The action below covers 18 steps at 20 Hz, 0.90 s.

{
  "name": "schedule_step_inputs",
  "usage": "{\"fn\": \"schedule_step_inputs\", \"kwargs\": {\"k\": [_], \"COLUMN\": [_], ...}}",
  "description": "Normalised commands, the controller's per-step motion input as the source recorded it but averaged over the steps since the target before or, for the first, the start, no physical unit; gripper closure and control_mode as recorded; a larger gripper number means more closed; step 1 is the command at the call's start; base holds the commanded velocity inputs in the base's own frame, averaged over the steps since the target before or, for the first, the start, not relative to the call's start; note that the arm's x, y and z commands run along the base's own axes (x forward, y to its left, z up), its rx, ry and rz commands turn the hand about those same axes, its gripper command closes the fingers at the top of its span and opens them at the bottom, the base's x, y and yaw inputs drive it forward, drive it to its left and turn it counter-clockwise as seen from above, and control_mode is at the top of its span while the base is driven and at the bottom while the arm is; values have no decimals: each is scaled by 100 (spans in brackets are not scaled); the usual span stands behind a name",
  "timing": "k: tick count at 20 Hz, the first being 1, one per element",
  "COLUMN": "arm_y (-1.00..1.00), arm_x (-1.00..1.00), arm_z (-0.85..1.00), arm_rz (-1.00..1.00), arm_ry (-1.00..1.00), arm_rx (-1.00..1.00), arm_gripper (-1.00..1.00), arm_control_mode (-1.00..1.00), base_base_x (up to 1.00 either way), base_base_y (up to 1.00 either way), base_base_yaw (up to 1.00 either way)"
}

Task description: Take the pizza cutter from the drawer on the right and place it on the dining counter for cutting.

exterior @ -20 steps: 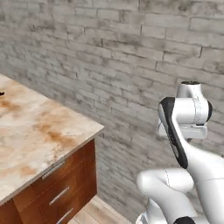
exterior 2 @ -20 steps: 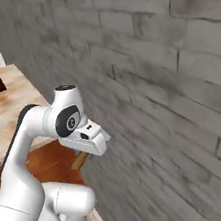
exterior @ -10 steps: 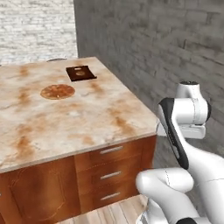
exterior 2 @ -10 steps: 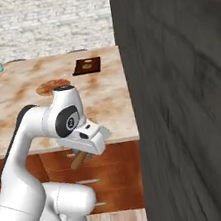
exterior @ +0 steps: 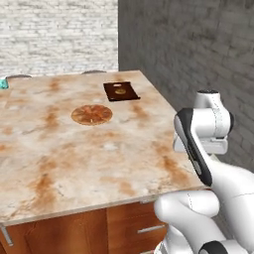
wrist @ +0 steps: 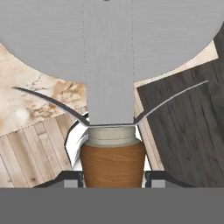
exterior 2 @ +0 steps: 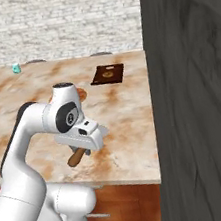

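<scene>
My gripper (wrist: 113,177) is shut on the pizza cutter (wrist: 112,65) by its brown wooden handle (wrist: 112,164). The big grey wheel stands up in front of the hand view. In the right base view the gripper (exterior 2: 83,147) hangs under the white hand, and the cutter's handle (exterior 2: 77,157) sticks out below it to the left. It is held in the air at the near right corner of the dining counter (exterior 2: 118,111), a wide marble top (exterior: 74,158) with rust-brown blotches. The drawer is in view below the top.
A round pizza (exterior: 92,114) lies mid-counter, a dark board (exterior: 121,91) behind it, a small teal thing (exterior: 3,83) far left. A dark grey wall (exterior 2: 196,94) stands close on the right. Wood fronts with silver handles (exterior: 149,229) face me below the top.
The whole picture has swung: the camera moved, and the grey wall gave way to the dining counter, now wide in front. The arm keeps its pose with the cutter held.
</scene>
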Motion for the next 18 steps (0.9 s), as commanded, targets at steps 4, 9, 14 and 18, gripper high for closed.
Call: {"fn": "schedule_step_inputs", "kwargs": {"k": [4, 9, 14, 18], "arm_y": [0, 0, 0, 6], "arm_x": [0, 0, 0, 76], "arm_z": [0, 0, 0, 0], "arm_rz": [0, 0, 0, 2], "arm_ry": [0, 0, 0, 0], "arm_rx": [0, 0, 0, 0], "arm_gripper": [100, 100, 100, 100], "arm_control_mode": [100, 100, 100, -100], "base_base_x": [16, 25, 43, 0], "base_base_y": [0, 0, 0, 0], "base_base_yaw": [3, 0, 1, 0]}}
